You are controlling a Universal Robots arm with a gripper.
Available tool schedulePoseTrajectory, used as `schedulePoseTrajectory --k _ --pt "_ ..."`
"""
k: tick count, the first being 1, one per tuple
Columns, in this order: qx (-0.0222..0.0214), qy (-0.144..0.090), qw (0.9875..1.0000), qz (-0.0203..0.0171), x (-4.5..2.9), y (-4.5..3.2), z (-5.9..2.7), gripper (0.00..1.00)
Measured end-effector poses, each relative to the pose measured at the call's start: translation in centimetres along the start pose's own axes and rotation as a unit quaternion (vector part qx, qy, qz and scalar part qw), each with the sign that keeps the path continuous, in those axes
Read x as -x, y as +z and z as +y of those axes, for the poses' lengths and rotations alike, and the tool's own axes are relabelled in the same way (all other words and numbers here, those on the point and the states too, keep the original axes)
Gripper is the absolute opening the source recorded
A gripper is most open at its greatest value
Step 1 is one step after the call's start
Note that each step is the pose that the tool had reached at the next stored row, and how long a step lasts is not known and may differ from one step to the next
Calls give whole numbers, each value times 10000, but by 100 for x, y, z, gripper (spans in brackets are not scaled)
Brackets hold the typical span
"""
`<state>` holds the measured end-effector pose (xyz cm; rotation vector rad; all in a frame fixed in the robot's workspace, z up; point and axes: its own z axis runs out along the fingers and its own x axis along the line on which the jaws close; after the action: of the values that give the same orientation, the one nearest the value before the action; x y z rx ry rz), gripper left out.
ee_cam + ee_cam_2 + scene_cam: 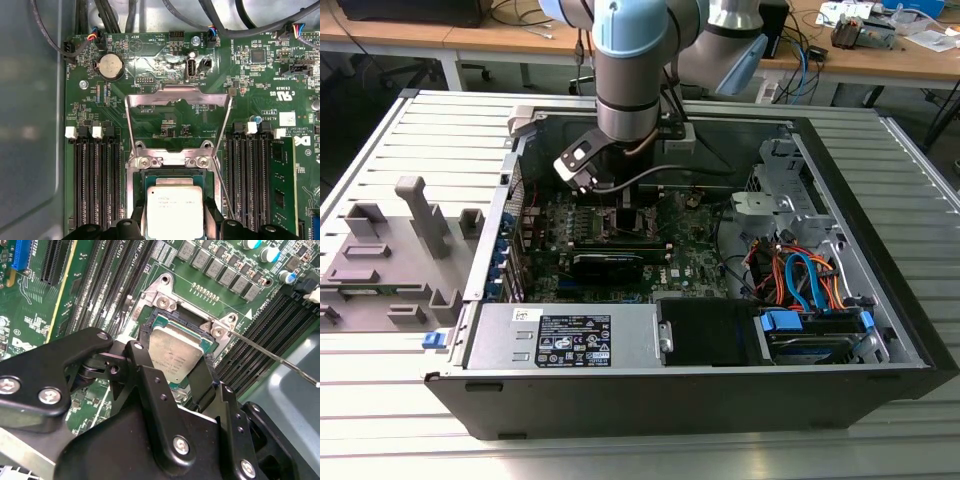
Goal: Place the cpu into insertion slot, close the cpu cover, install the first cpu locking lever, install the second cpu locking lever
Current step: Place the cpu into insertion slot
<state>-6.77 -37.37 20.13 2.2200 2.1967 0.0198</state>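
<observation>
Second wrist view: cpu [176, 352] half behind claw [172, 371], perhaps seated.

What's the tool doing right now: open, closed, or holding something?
Tool: closed on the cpu, holding it at the insertion slot, with the cpu cover raised open.

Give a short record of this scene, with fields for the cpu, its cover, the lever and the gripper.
cpu: lies square in the insertion slot, metal top up
cpu cover: open, swung up away from the slot
locking lever: thin rod, not latched over the cover
gripper: close over the cpu
surroundings: memory slots on both sides of the slot
</observation>
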Motion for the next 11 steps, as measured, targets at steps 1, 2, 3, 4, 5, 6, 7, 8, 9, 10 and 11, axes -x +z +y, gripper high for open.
schedulePoseTrajectory --k 1,2,3,4,5,6,7,8,9,10,11 --pt "0 0 10000 -1 0 3 2 55" --pt "0 0 10000 -2 0 7 4 55" --pt "0 0 10000 -2 0 13 6 55" --pt "0 0 10000 -3 0 17 8 55" --pt "0 0 10000 -3 0 20 9 55" --pt "0 0 10000 -4 0 23 11 55" --pt "-1 1 10000 -4 0 24 11 55" --pt "-1 0 10000 -5 0 25 12 55" --pt "-1 0 10000 -4 0 26 13 55" --pt "-1 1 10000 -5 0 27 14 55" --pt "-1 1 10000 -4 0 27 15 55"
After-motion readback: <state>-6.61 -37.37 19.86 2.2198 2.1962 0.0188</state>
